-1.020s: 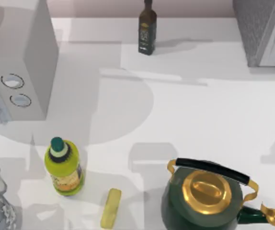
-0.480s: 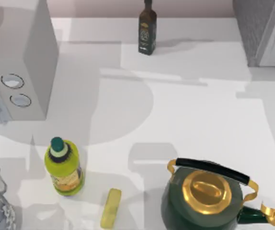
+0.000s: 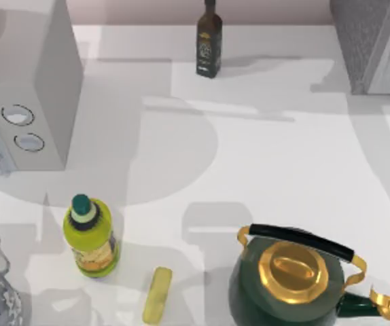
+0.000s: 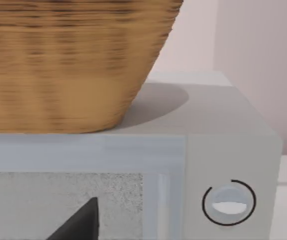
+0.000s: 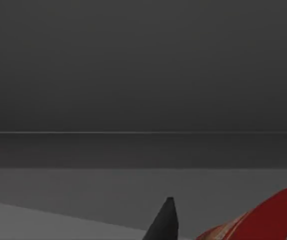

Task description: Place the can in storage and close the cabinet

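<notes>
Beside a dark fingertip [image 5: 164,220] curves the glossy red can [image 5: 263,220]; jaws' state unclear

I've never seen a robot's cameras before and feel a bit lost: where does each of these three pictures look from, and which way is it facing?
Top view: above the table, looking straight down at the kettle, two bottles, the white appliance and the cabinet.
Left wrist view: on the left arm, facing the white appliance's front and the basket on top; a dark pincer fingertip shows.
Right wrist view: on the right arm, facing a dark grey interior; a fingertip beside the red can.
Shared: the appliance, in the top and left wrist views.
</notes>
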Controlling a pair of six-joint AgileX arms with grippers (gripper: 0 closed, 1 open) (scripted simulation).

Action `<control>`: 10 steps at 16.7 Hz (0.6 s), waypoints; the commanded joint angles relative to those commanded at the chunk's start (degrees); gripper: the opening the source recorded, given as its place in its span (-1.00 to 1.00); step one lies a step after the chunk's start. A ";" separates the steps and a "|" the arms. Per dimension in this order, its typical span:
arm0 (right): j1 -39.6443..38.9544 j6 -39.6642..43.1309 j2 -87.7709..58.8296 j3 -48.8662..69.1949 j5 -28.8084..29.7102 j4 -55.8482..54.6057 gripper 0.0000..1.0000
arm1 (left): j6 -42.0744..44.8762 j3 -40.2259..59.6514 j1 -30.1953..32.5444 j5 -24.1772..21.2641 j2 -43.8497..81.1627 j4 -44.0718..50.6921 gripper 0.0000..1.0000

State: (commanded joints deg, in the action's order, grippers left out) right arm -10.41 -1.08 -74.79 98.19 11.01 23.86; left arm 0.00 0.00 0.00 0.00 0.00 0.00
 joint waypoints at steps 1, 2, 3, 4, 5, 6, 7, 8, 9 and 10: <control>-0.13 -0.01 -0.92 1.18 0.14 0.31 -1.00 | 0.00 0.00 0.00 0.00 0.00 0.00 1.00; -0.20 -0.02 -1.35 1.76 0.21 0.46 -1.00 | 0.00 0.00 0.00 0.00 0.00 0.00 1.00; -0.20 -0.02 -1.35 1.76 0.21 0.46 -1.00 | 0.00 0.00 0.00 0.00 0.00 0.00 1.00; -0.20 -0.02 -1.35 1.76 0.21 0.46 -1.00 | 0.00 0.00 0.00 0.00 0.00 0.00 1.00; -0.20 -0.02 -1.35 1.76 0.21 0.46 -1.00 | 0.00 0.00 0.00 0.00 0.00 0.00 1.00; 0.04 -0.12 -1.19 1.54 0.14 0.37 -1.00 | 0.00 0.00 0.00 0.00 0.00 0.00 1.00; 0.05 -0.12 -1.30 1.67 0.13 0.41 -1.00 | 0.00 0.00 0.00 0.00 0.00 0.00 1.00; 0.11 -0.12 -1.92 2.32 0.08 0.64 -1.00 | 0.00 0.00 0.00 0.00 0.00 0.00 1.00; 0.23 -0.12 -3.15 3.63 -0.02 1.08 -1.00 | 0.00 0.00 0.00 0.00 0.00 0.00 1.00; 0.39 -0.11 -4.91 5.51 -0.15 1.69 -1.00 | 0.00 0.00 0.00 0.00 0.00 0.00 1.00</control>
State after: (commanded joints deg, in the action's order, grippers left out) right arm -10.02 -1.20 -79.70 103.71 10.86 25.55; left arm 0.00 0.00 0.00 0.00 0.00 0.00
